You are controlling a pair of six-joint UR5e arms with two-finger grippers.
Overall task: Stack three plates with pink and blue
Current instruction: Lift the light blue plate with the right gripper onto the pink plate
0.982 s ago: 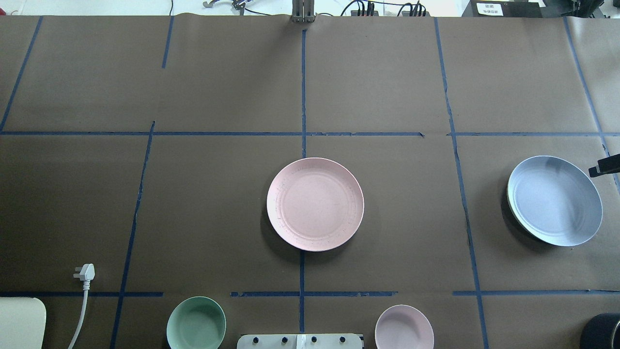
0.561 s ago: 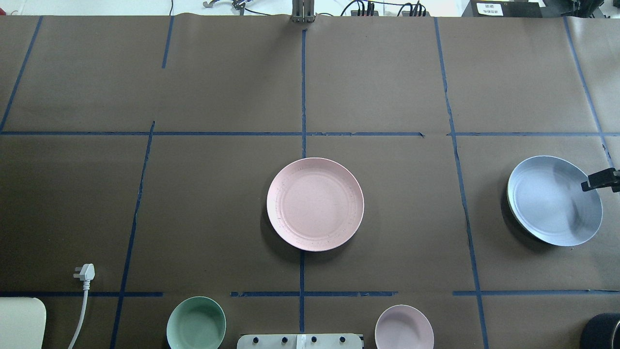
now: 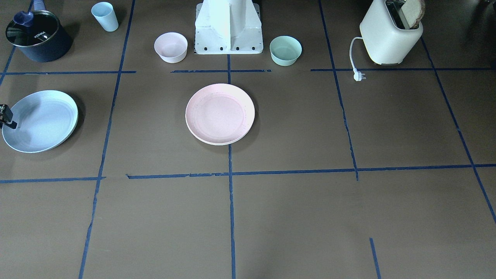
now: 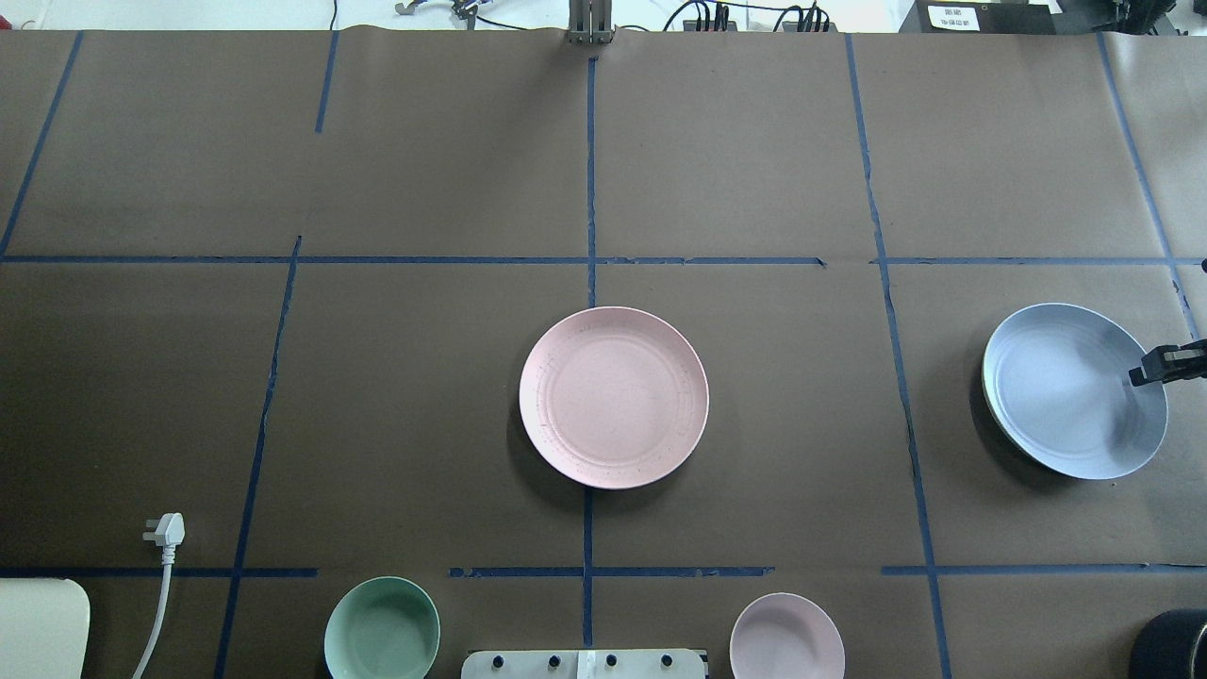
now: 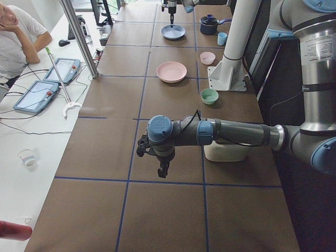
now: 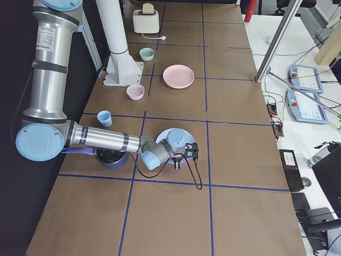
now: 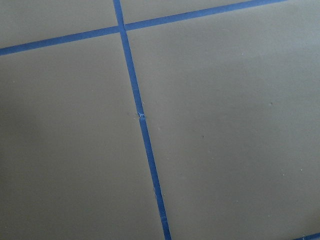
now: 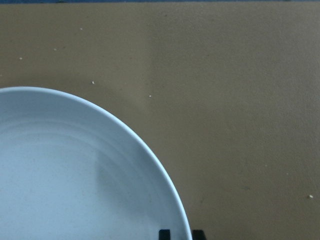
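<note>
1. Front view: the pink plate (image 3: 220,114) lies in the middle of the table (image 3: 310,217), over a line of blue tape (image 3: 230,159). The blue plate (image 3: 38,121) lies well off on the robot's right, with the right gripper (image 3: 7,122) at its outer rim.
2. Overhead: the right gripper sits over the blue plate's outer rim. A thin pale rim (image 4: 984,387) peeks from under that plate, on the side toward the pink plate.
3. Left-end view: the left gripper (image 5: 163,170) hangs high over bare table, well apart from both plates. Released or clenched, I cannot tell.
4. Right-end view: the right arm reaches low across the table, and its gripper points down at the blue plate's edge.
5. Left wrist: brown table crossed by tape.
6. Right wrist: two black fingertips (image 8: 164,234) stand either side of the blue plate's rim, one inside and one outside. Whether they pinch it, I cannot tell.
</note>
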